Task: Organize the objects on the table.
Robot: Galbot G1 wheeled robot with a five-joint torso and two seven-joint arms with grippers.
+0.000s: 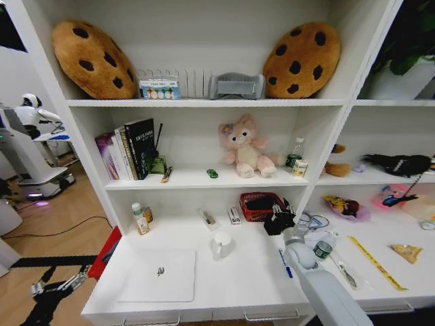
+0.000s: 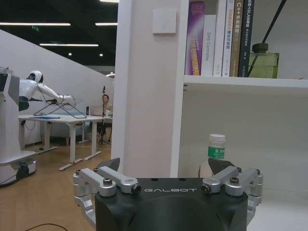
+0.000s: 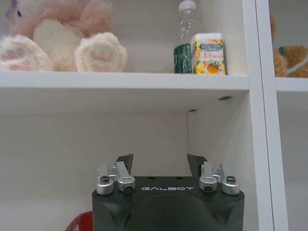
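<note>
Head view gives you one thin silver laptop lying closed on the near left of the wide white desk, one blue pen to its right by the right arm, one small clear bottle with a green label at the back left, one white mug mid-desk and one red mesh basket behind it. On the shelf above you have one tiny green item, one black marker, one pink plush toy, and higher up two cookie-shaped cushions.

Your right gripper hangs over the desk just in front of the basket; in the right wrist view its fingers stand apart with nothing between them. Your left gripper is low beside the desk's left end, spread wide and empty, with the bottle ahead of it.

Wooden flooring runs off to the left, where another white robot stands.
</note>
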